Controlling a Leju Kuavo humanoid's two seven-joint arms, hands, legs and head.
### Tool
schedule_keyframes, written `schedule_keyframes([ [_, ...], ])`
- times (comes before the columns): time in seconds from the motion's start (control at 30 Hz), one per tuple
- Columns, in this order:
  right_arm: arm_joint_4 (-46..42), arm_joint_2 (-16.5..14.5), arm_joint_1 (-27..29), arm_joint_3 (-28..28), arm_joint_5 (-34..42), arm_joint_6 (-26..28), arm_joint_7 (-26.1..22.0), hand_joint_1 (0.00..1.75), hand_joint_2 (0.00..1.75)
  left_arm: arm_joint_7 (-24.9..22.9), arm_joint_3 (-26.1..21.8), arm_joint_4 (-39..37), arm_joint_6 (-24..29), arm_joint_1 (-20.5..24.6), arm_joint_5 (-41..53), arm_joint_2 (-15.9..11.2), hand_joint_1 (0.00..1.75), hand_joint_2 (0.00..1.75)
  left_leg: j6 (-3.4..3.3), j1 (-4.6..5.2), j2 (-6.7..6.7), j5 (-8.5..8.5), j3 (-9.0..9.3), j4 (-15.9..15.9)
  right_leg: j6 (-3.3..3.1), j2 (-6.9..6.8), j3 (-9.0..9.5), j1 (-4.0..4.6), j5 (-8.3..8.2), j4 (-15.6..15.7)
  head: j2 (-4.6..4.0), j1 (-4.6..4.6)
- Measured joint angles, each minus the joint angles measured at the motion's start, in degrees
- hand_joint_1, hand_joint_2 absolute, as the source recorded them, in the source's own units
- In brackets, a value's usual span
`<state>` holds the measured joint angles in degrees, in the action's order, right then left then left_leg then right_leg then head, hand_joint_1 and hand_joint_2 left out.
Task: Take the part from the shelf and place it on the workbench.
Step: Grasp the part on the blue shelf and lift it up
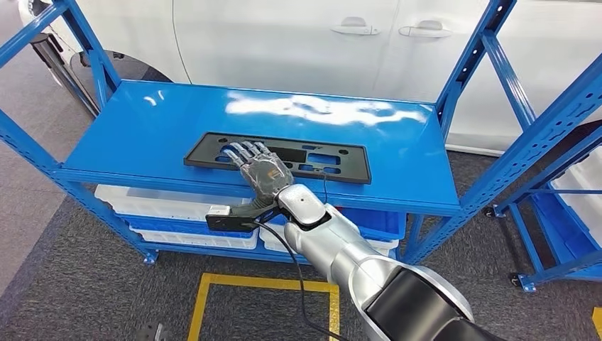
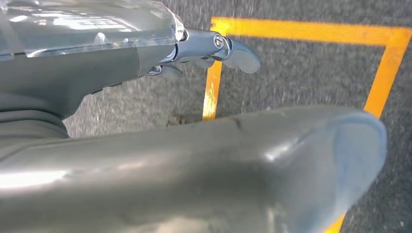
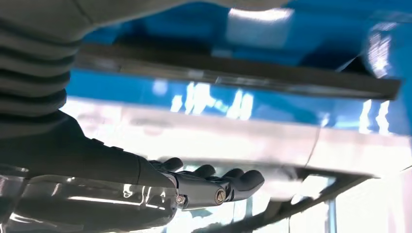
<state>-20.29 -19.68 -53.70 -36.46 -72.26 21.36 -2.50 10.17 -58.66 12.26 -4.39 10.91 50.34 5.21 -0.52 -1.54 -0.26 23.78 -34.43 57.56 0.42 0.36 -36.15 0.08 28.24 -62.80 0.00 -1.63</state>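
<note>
A flat black part (image 1: 278,157), a long rectangular plate with cut-outs, lies on the top shelf (image 1: 142,135) of a blue rack, its long axis running along the shelf's length, nearly parallel to the front edge and sitting just behind it. Bare blue surface lies behind the part and at both of its ends; the rack's slanted uprights (image 1: 472,60) frame the corners. The right hand (image 1: 261,167) reaches in over the front edge, palm down, fingers (image 1: 245,150) extended in the air above the plate, left of its middle, nothing gripped. In the right wrist view the same fingers (image 3: 233,180) stretch out, uncurled, beside the dark edge of the part (image 3: 233,77). The left hand (image 2: 204,145) hangs over grey carpet with a yellow floor line (image 2: 301,30), its fingers extended and holding nothing. White bins (image 1: 167,206) sit on the lower shelf; a white car (image 1: 298,42) stands behind the rack
</note>
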Motion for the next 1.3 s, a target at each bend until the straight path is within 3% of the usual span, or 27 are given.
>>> schedule_keyframes([
  [0.07, 0.27, 0.31, -0.28, -1.34, -3.86, 1.48, 4.00, 0.00, 1.75, -0.03, 0.00, 0.00, 0.14, -0.01, 0.04, -0.07, 0.00, 0.00, -0.19, 0.05, 0.04, -0.05, -0.15, 0.01, 0.33, -0.02, -3.75, -0.27, 3.68, -7.97, 0.00, -0.01],
  [0.1, 0.45, 0.48, -0.28, -1.96, -5.30, 1.84, 5.56, 0.00, 1.75, -0.07, 0.00, 0.00, 0.19, -0.07, 0.04, -0.09, 0.00, 0.00, -0.19, 0.07, 0.03, -0.06, -0.19, 0.02, 0.44, -0.02, -5.24, -0.41, 4.57, -11.00, 0.00, -0.01],
  [0.13, 0.64, 0.64, -0.28, -2.62, -6.74, 2.08, 7.18, 0.00, 1.75, -0.12, 0.00, 0.00, 0.23, -0.13, 0.04, -0.10, 0.00, 0.00, -0.19, 0.06, 0.01, -0.06, -0.21, 0.03, 0.48, -0.03, -5.83, -0.53, 4.40, -12.08, 0.00, -0.01],
  [0.17, 0.83, 0.77, -0.34, -3.25, -7.99, 2.22, 8.67, 0.00, 1.75, -0.17, 0.00, 0.00, 0.27, -0.19, 0.03, -0.11, 0.00, 0.00, -0.16, 0.05, -0.02, -0.05, -0.18, 0.05, 0.45, -0.03, -5.24, -0.64, 3.10, -10.70, 0.00, -0.01],
  [0.23, 1.10, 0.96, -0.71, -4.29, -9.84, 2.38, 11.25, 0.00, 1.75, -0.24, 0.00, 0.00, 0.28, -0.24, 0.02, -0.11, 0.00, 0.00, 0.07, 0.05, -0.08, 0.01, -0.11, 0.12, 0.17, -0.03, -1.51, -0.76, -0.89, -2.76, 0.00, -0.01],
  [0.3, 1.29, 1.11, -1.17, -4.73, -10.44, 2.36, 12.71, 0.00, 1.75, -0.25, 0.00, 0.00, 0.30, -0.21, 0.03, -0.12, 0.00, 0.00, 0.66, 0.20, -0.12, 0.03, -0.18, 0.21, -0.22, -0.01, 1.38, -0.55, -3.07, 3.49, 0.00, -0.01],
  [0.4, 1.56, 1.50, -1.41, -4.82, -10.29, 2.38, 13.42, 0.00, 1.75, -0.26, 0.00, 0.00, 0.38, -0.25, 0.07, -0.13, 0.00, 0.00, 1.79, 0.21, -0.12, -0.09, -0.17, -0.04, -1.03, 0.03, 1.80, -0.18, -3.33, 4.78, 0.00, -0.01],
  [0.47, 1.63, 1.67, -1.55, -4.80, -9.75, 2.36, 13.17, 0.00, 1.75, -0.26, 0.00, 0.00, 0.43, -0.24, 0.11, -0.19, 0.00, 0.00, 2.31, 0.06, -0.04, 1.01, -0.68, 1.28, -1.85, -0.03, 2.06, -0.35, -3.71, 5.38, 0.00, -0.01],
  [0.5, 1.65, 1.68, -1.63, -4.78, -9.49, 2.32, 12.91, 0.00, 1.75, -0.25, 0.00, 0.00, 0.44, -0.23, 0.14, -0.22, 0.00, 0.00, 2.46, 0.02, -0.01, 2.48, -1.70, 3.68, -2.17, -0.07, 2.18, -0.46, -3.87, 5.66, 0.00, -0.01],
  [0.57, 1.78, 1.72, -1.68, -4.77, -9.13, 2.19, 12.35, 0.00, 1.75, -0.25, 0.00, 0.00, 0.44, -0.29, 0.17, -0.25, 0.00, 0.00, 2.63, -0.01, 0.01, 6.25, -5.17, 11.45, -2.49, -0.13, 2.17, -0.30, -3.92, 5.72, 0.00, -0.01],
  [0.6, 1.87, 1.73, -1.59, -4.76, -9.01, 2.11, 12.08, 0.00, 1.75, -0.26, 0.00, 0.00, 0.44, -0.37, 0.19, -0.26, 0.00, 0.00, 2.71, -0.01, 0.02, 7.50, -6.82, 15.01, -2.54, -0.15, 2.16, -0.20, -3.91, 5.70, 0.00, -0.01],
  [0.63, 1.97, 1.75, -1.50, -4.76, -8.95, 2.02, 11.89, 0.00, 1.75, -0.26, 0.00, 0.00, 0.44, -0.43, 0.20, -0.27, 0.00, 0.00, 2.74, -0.01, 0.02, 7.73, -7.68, 16.80, -2.57, -0.15, 2.14, -0.12, -3.89, 5.66, 0.00, -0.01],
  [0.67, 2.03, 1.76, -1.43, -4.76, -8.94, 1.90, 11.67, 0.00, 1.75, -0.27, 0.00, 0.00, 0.45, -0.47, 0.20, -0.28, 0.00, 0.00, 2.72, -0.01, 0.02, 6.88, -7.48, 16.37, -2.55, -0.13, 2.16, -0.09, -3.86, 5.59, 0.00, -0.01],
  [0.73, 2.07, 1.74, -1.43, -4.76, -9.06, 1.54, 11.26, 0.00, 1.75, -0.26, 0.01, 0.00, 0.45, -0.40, 0.22, -0.33, 0.00, 0.00, 2.48, -0.02, 0.10, 2.98, -3.96, 9.04, -2.32, -0.08, 2.23, -0.10, -3.66, 5.33, 0.00, -0.01],
  [0.8, 2.07, 1.72, -1.50, -4.76, -9.27, 1.13, 10.82, 0.00, 1.75, -0.25, 0.02, 0.00, 0.45, -0.24, 0.26, -0.36, 0.00, 0.00, 2.00, 0.18, 0.18, 0.69, -0.58, 2.07, -1.85, -0.06, 2.05, 0.13, -3.42, 4.89, 0.00, -0.01],
  [0.9, 2.10, 1.71, -1.48, -4.76, -9.66, 0.51, 10.39, 0.00, 1.75, -0.26, 0.03, 0.00, 0.45, -0.27, 0.29, -0.35, 0.00, 0.00, 1.10, 0.36, 0.03, 0.55, -0.01, 0.55, -1.13, -0.07, 1.76, 0.30, -3.43, 4.74, 0.00, -0.01],
  [0.97, 2.10, 1.70, -1.53, -4.76, -9.83, 0.19, 10.22, 0.00, 1.75, -0.25, 0.05, 0.00, 0.45, -0.28, 0.30, -0.33, 0.00, 0.00, 0.44, 0.20, 0.01, 0.29, 0.01, 0.28, -0.47, -0.08, 1.32, 0.14, -2.47, 3.60, 0.00, 0.00],
  [1.03, 2.14, 1.69, -1.58, -4.76, -9.85, 0.01, 10.08, 0.00, 1.75, -0.25, 0.07, 0.00, 0.46, -0.21, 0.31, -0.33, 0.00, 0.00, -0.03, 0.10, 0.04, 0.10, 0.00, 0.06, 0.17, -0.08, -1.08, -0.11, 0.64, -1.70, 0.00, 0.00],
  [1.1, 2.29, 1.72, -1.41, -4.76, -9.85, -0.25, 10.00, 0.00, 1.75, -0.25, 0.07, 0.00, 0.47, -0.23, 0.31, -0.34, 0.00, 0.00, -0.15, 0.14, 0.05, 0.08, -0.12, 0.07, 0.56, -0.09, -4.87, -0.31, 3.95, -9.55, 0.00, -0.01],
  [1.13, 2.38, 1.74, -1.28, -4.76, -9.85, -0.41, 9.99, 0.00, 1.75, -0.25, 0.07, 0.00, 0.46, -0.28, 0.31, -0.33, 0.00, 0.00, -0.15, 0.15, 0.05, 0.09, -0.14, 0.09, 0.64, -0.09, -6.04, -0.39, 4.40, -11.83, 0.00, -0.01],
  [1.17, 2.45, 1.76, -1.18, -4.76, -9.85, -0.55, 9.99, 0.00, 1.75, -0.25, 0.07, 0.00, 0.45, -0.33, 0.31, -0.33, 0.00, 0.00, -0.15, 0.15, 0.03, 0.09, -0.14, 0.11, 0.64, -0.09, -6.12, -0.43, 3.70, -11.86, 0.00, -0.01],
  [1.2, 2.50, 1.77, -1.15, -4.76, -9.85, -0.65, 10.00, 0.00, 1.75, -0.25, 0.07, 0.00, 0.43, -0.35, 0.31, -0.32, 0.00, 0.00, -0.12, 0.15, 0.00, 0.10, -0.10, 0.14, 0.53, -0.09, -5.01, -0.46, 2.01, -9.48, 0.00, -0.01],
  [1.23, 2.52, 1.78, -1.20, -4.76, -9.85, -0.70, 10.00, 0.00, 1.75, -0.25, 0.07, 0.00, 0.41, -0.37, 0.31, -0.29, 0.00, 0.00, -0.06, 0.15, -0.03, 0.13, -0.05, 0.18, 0.34, -0.09, -3.03, -0.46, -0.18, -5.39, 0.00, -0.01],
  [1.3, 2.52, 1.76, -1.38, -4.76, -9.85, -0.70, 10.00, 0.00, 1.75, -0.24, 0.08, 0.00, 0.37, -0.34, 0.31, -0.26, 0.00, 0.00, 0.33, 0.29, -0.09, 0.19, -0.06, 0.25, -0.20, -0.07, 0.61, -0.24, -2.96, 2.16, 0.00, -0.01],
])
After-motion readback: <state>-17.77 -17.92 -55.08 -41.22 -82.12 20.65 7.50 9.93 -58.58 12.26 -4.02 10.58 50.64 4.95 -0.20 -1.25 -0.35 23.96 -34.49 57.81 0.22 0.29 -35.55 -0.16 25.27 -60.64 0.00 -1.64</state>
